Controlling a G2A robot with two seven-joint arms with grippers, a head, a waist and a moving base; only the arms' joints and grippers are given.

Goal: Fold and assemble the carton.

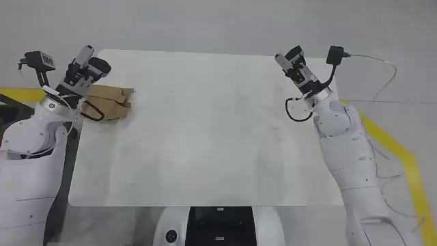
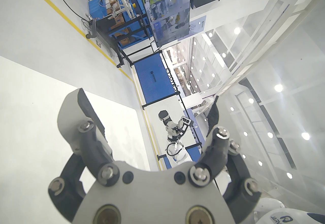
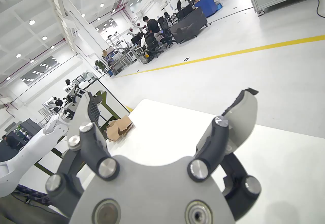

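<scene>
A brown cardboard carton (image 1: 109, 101), partly folded and crumpled, lies at the left edge of the white table (image 1: 205, 143). In the right wrist view the carton (image 3: 119, 127) sits at the table's far corner. My left gripper (image 1: 87, 53) is just behind the carton near the far left corner, tilted upward. It is open (image 2: 147, 110) and holds nothing. My right gripper (image 1: 283, 59) is over the far right corner, a full table width from the carton. Its fingers are spread wide (image 3: 166, 103) with nothing between them.
A thin pale cable (image 1: 372, 68) runs from the right arm off the table's right side. Yellow floor tape (image 1: 392, 143) lies to the right of the table. The left arm's white link (image 3: 38, 138) stands beside the carton.
</scene>
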